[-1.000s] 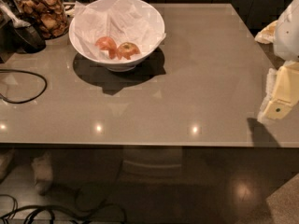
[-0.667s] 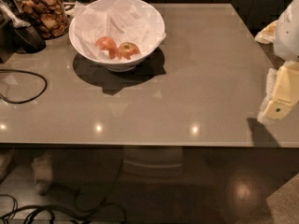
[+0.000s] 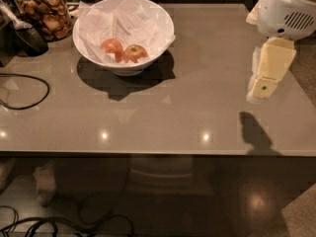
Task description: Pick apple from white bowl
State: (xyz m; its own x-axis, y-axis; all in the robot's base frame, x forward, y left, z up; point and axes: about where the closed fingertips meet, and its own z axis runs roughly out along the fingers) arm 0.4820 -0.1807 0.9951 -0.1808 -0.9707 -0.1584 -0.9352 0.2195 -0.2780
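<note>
**Inspector:** Count, please.

**Assistant:** One white bowl (image 3: 94, 53), at the back of the tabletop (image 3: 173, 107), left of centre, lined with crumpled white paper (image 3: 128, 21). Two apples lie in it, touching. The apple (image 3: 135, 52), yellowish-orange with a dark stem dimple, is the right one. The redder apple (image 3: 112, 47) is on its left. One glass jar (image 3: 47, 9) of brown pieces stands just beside the bowl, and one black cable (image 3: 29, 90) loops at the left edge.

**Inspector:** Labels, writing?

**Assistant:** None that I can read. There is one small dark dot on the cream body of the pincer.

**Inspector:** The pincer?

**Assistant:** One pincer (image 3: 259, 90) hangs over the right side of the tabletop, under the white vented housing (image 3: 286, 9) and well apart from the bowl. It is released, not clenched. It touches neither bowl nor apple.
</note>
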